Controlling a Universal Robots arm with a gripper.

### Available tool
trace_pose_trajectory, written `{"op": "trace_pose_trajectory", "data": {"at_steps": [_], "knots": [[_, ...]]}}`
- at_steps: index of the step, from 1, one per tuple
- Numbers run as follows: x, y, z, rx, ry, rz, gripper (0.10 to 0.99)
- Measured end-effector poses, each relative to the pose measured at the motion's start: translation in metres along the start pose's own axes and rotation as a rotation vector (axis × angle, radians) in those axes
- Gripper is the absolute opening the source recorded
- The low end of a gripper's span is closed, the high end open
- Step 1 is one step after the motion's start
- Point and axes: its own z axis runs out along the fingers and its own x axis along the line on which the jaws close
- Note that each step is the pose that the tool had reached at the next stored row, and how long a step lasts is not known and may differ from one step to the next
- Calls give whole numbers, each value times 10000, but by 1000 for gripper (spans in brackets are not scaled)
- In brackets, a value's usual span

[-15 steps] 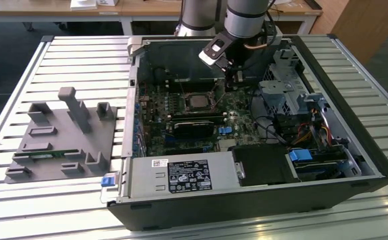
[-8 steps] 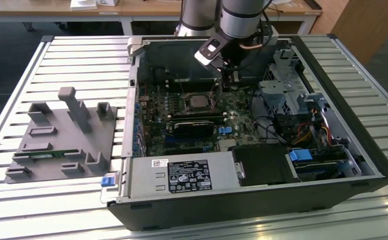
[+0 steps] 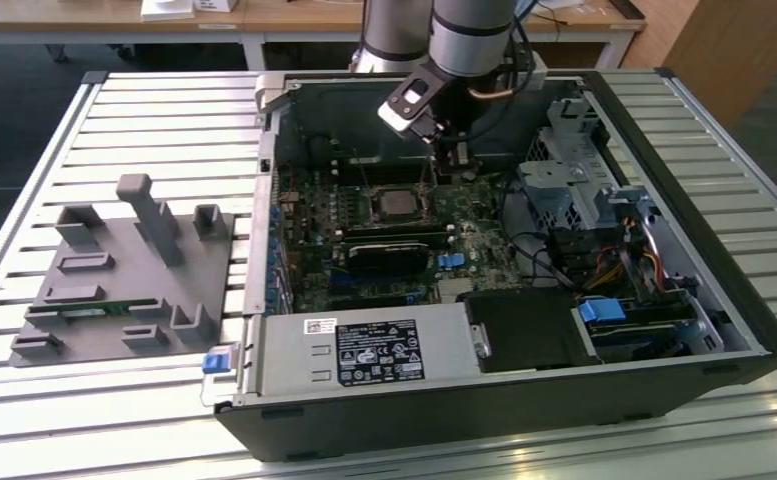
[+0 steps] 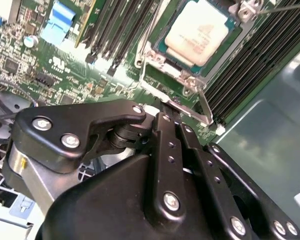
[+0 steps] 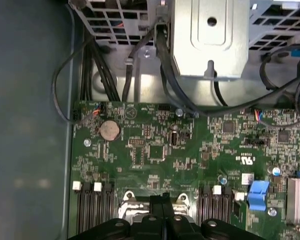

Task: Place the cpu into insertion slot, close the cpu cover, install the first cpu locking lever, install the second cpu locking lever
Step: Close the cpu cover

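Now, in the exterior view the gripper [image 3: 451,160] hangs inside the open computer case [image 3: 495,420], above the motherboard [image 3: 311,255]. The cpu [image 3: 395,203] lies near it, toward the exterior view's left. In the second wrist view the cpu sits flat in the insertion slot [image 4: 162,47], silver top up, just beyond the fingertips and apart from them. The fingers [image 4: 166,145] are pressed together, nothing visible between them. In the first wrist view the joined tips hover over the board.
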Motion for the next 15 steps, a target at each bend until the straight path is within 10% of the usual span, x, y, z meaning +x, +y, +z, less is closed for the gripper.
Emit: {"op": "trace_pose_trajectory", "data": {"at_steps": [15], "knots": [[2,-178,75,0,0,0,106]]}}
